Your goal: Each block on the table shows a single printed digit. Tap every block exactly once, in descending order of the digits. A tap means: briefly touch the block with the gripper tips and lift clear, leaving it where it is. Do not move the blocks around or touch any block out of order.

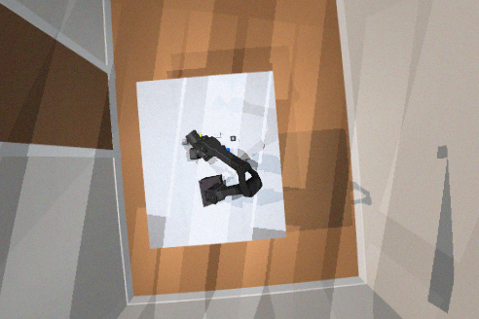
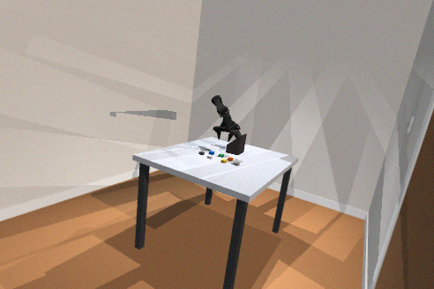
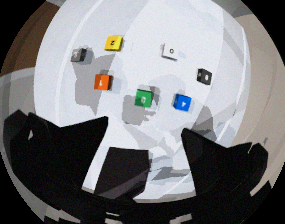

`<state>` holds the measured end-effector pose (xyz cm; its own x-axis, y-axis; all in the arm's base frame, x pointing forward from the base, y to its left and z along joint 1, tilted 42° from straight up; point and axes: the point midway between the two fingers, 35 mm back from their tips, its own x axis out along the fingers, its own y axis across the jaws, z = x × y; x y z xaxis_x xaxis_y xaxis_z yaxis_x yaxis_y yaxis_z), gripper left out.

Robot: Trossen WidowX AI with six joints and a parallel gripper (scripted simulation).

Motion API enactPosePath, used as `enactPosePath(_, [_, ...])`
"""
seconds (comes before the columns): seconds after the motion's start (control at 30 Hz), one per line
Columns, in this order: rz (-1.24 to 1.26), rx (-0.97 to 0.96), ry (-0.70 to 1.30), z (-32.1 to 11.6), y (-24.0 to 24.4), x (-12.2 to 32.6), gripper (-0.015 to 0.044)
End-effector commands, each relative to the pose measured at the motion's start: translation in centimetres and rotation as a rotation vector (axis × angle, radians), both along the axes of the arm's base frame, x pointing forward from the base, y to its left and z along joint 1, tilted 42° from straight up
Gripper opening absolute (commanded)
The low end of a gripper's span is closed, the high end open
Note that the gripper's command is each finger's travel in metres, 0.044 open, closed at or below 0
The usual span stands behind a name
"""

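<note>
The dark, two-fingered metal hand is spread wide with nothing between its fingers, held above the white rectangular bench and apart from every block. Seven small cube-shaped blocks stand on the bench in two loose rows, each apart from its neighbours. In the wrist view the row farther from the fingers runs, from left to right, through a grey cube block, a bright yellow cube block with a printed digit that looks like a 2, a white cube block that seems to show a 0, and a black cube block, lower than the others there. The nearer row holds an orange cube block with what looks like a 1, a green cube block, and a blue cube block that appears to show a 4. The digits on the grey, black and green blocks are too blurred to read surely. From overhead, the black jointed arm bends out over the bench and hides some of the blocks, while its dark, flat-sided base stands on the bench, lying between the two spread fingers as the wrist view sees it, though well below them.
</note>
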<state>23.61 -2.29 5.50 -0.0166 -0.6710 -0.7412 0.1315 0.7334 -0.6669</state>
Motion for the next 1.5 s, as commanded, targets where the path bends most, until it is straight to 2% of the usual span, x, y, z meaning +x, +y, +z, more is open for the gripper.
enactPosePath(0.0, [-0.006, 0.006, -0.003, -0.2, 0.2, 0.1, 0.04])
enactPosePath(0.3, [-0.006, 0.01, -0.006, -5.7, 6.4, 4.1, 0.04])
enactPosePath(1.13, [-0.006, 0.01, -0.006, -5.9, 6.6, 4.3, 0.04])
enactPosePath(1.47, [-0.006, 0.013, -0.011, -10.4, 11.8, 11.4, 0.04])
